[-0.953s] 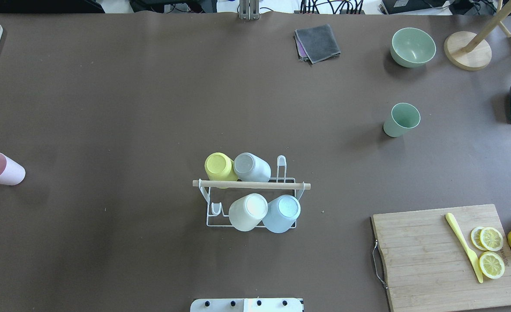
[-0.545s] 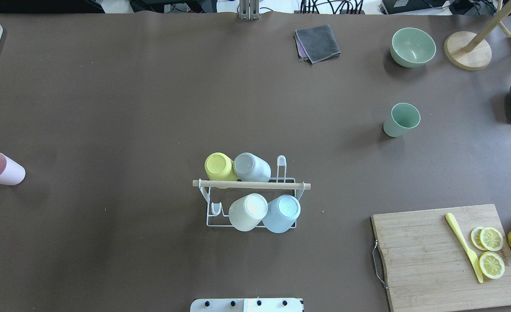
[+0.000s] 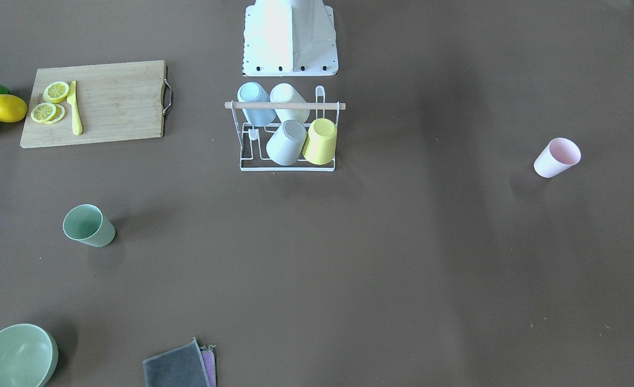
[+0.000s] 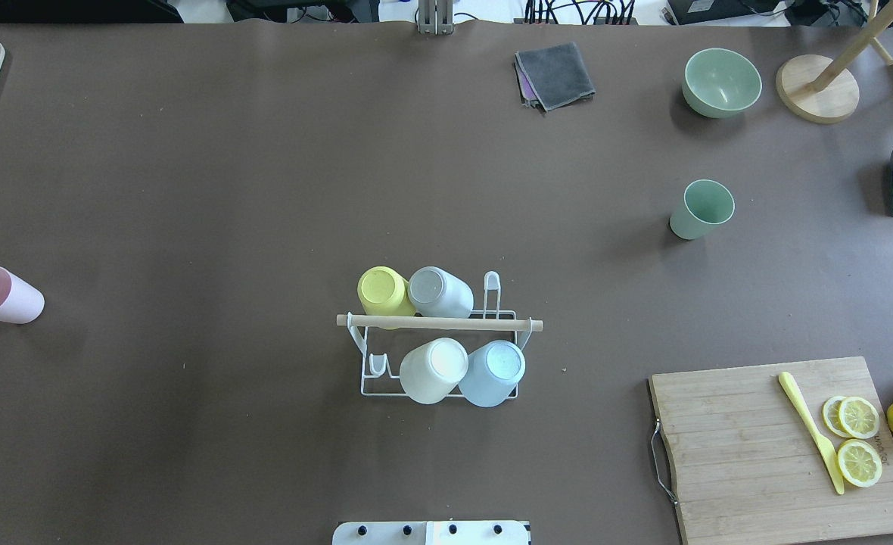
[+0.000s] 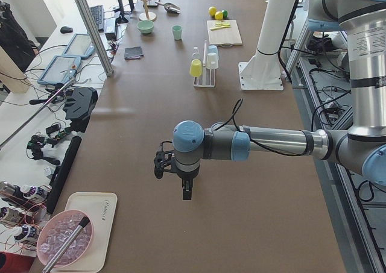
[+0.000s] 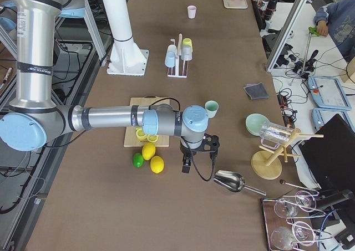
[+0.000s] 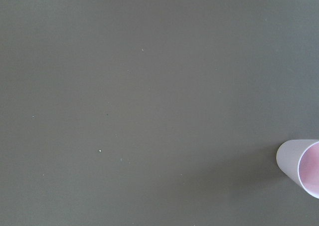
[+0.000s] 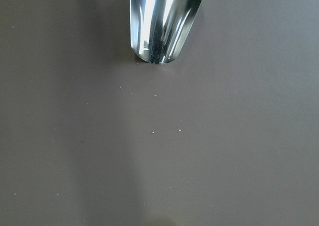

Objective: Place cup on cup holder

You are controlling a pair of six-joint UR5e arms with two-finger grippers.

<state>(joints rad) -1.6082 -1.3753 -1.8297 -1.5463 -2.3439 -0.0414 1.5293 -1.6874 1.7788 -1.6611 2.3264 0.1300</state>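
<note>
The white wire cup holder with wooden rod (image 4: 439, 323) sits mid-width on the brown tabletop (image 4: 265, 189) carrying four cups, the pale pink cup (image 4: 0, 295) sits well apart at the left edge with open surface between, and whether the left tool (image 5: 186, 194) and right tool (image 6: 187, 167) are spread or pressed together cannot be told.

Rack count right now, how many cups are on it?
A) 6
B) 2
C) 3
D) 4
D: the yellow cup, grey cup, white cup and blue cup sit bottom-up on the rack, while the pink cup and green cup are well away from it.
</note>
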